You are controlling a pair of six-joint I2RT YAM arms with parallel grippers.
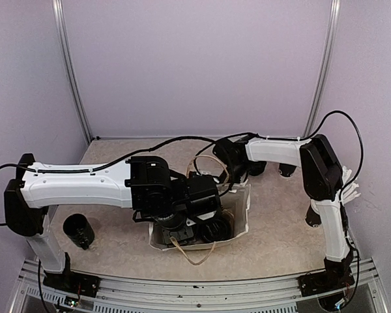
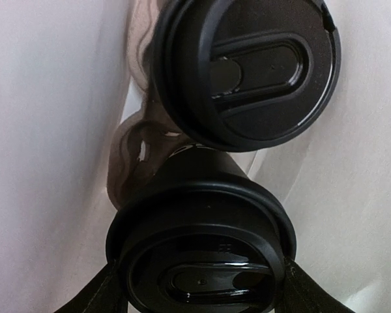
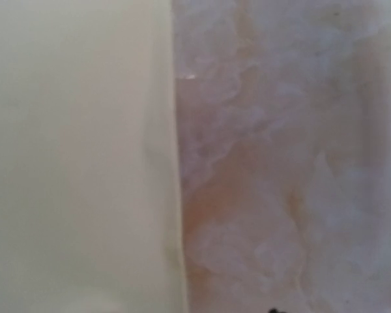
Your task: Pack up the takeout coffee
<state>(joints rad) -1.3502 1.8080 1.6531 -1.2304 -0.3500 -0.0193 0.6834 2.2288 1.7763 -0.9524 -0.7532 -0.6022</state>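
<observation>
Two lidded black cups lie inside the white paper bag [image 1: 243, 218]. In the left wrist view, one takeout coffee [image 2: 202, 254] sits between my left gripper's fingers [image 2: 94, 297], which press on both sides of its lid. A second lidded cup [image 2: 247, 72] rests just beyond it against the bag wall [image 2: 45, 130]. My left gripper [image 1: 205, 225] reaches deep into the bag. My right gripper [image 1: 229, 163] is low at the bag's far side. Its wrist view shows only the bag wall [image 3: 72, 163] and marbled table [image 3: 280, 163], with its fingers out of frame.
An open black cup [image 1: 78, 230] stands at the left front by the left arm's base. More black cups [image 1: 287, 171] stand at the back right, with white sticks [image 1: 349, 186] and another cup [image 1: 313, 218] beside the right arm. Tan bag handles [image 1: 194, 255] loop out at the front.
</observation>
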